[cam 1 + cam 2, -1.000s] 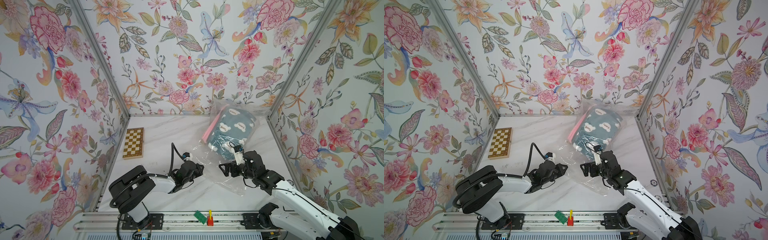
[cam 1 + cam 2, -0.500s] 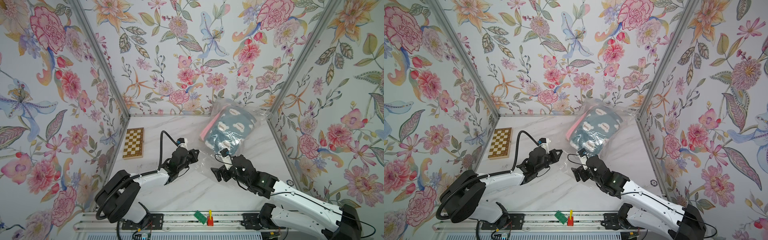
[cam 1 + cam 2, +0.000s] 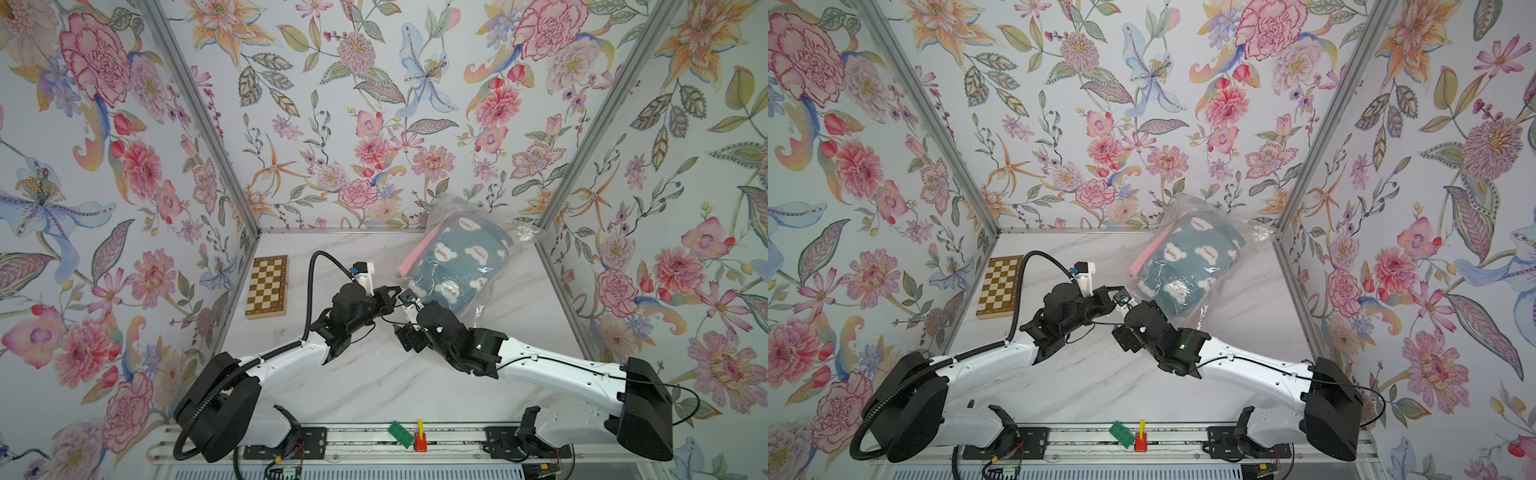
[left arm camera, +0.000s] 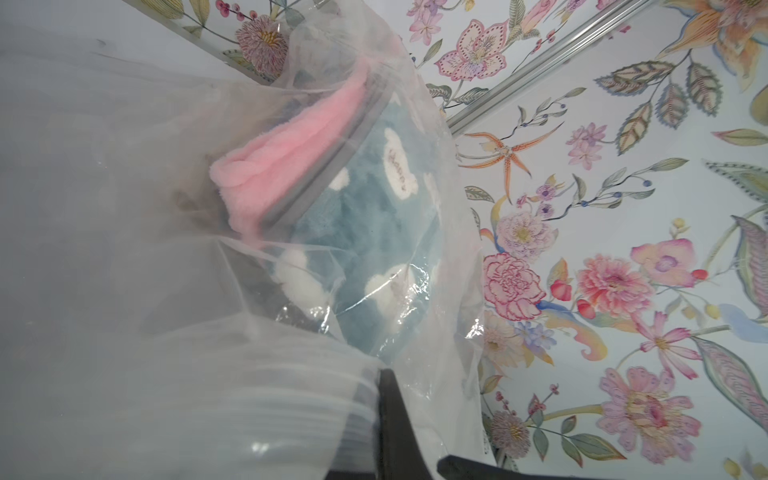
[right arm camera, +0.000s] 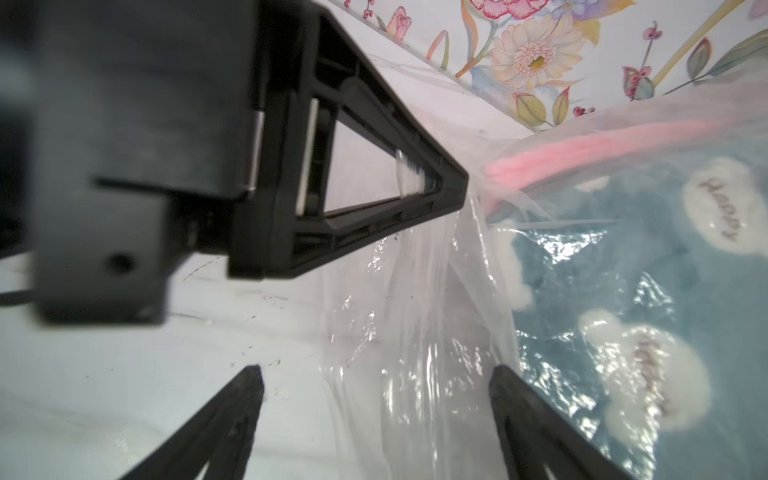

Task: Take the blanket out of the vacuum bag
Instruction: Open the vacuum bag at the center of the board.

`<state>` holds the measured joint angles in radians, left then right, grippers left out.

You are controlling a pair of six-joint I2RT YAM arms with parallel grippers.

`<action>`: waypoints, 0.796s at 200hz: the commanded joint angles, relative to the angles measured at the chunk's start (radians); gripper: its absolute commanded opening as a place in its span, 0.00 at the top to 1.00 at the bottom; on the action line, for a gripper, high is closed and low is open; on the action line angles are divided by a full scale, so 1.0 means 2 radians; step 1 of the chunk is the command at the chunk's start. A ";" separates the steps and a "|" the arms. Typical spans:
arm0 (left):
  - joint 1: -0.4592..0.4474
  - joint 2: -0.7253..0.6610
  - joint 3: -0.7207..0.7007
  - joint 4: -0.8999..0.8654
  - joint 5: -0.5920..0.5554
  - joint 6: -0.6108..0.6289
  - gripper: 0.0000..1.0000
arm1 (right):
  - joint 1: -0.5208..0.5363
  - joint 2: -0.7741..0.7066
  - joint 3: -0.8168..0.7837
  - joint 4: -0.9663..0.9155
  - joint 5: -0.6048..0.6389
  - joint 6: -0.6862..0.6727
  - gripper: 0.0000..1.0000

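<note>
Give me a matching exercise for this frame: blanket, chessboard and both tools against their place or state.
Things:
1. blanket
2. chessboard
3. left tool
4. right tool

Place or state:
A. open, jaws apart
B. shut on the vacuum bag
C. inside the vacuum bag
D. flat on the table, apart from the bag

Pairs: 1-C, 2-D, 3-B, 4-A

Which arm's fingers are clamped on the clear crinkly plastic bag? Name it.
The left arm's fingers, pinched shut on the clear crinkly plastic vacuum bag edge; the right arm's fingers stand wide apart.
</note>
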<state>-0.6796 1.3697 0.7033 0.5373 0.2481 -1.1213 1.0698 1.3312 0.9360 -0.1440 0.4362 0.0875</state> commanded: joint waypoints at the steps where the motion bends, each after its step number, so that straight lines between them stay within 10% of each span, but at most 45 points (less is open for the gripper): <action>1: 0.001 -0.006 -0.012 0.054 0.042 -0.049 1.00 | 0.007 0.008 0.015 -0.013 0.086 0.017 0.15; 74: 0.002 -0.001 -0.005 0.075 0.064 -0.069 1.00 | -0.004 0.011 -0.002 -0.022 0.136 0.023 0.29; 141: 0.002 -0.040 0.002 -0.024 0.011 0.001 1.00 | -0.024 -0.010 -0.009 -0.005 0.092 0.000 0.85; 159: 0.002 -0.055 -0.007 -0.030 -0.003 0.012 0.77 | -0.027 -0.012 -0.010 0.000 0.083 -0.003 1.00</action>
<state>-0.6800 1.3174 0.6876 0.5343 0.3054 -1.1675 1.0340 1.3350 0.9325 -0.1551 0.6125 0.0925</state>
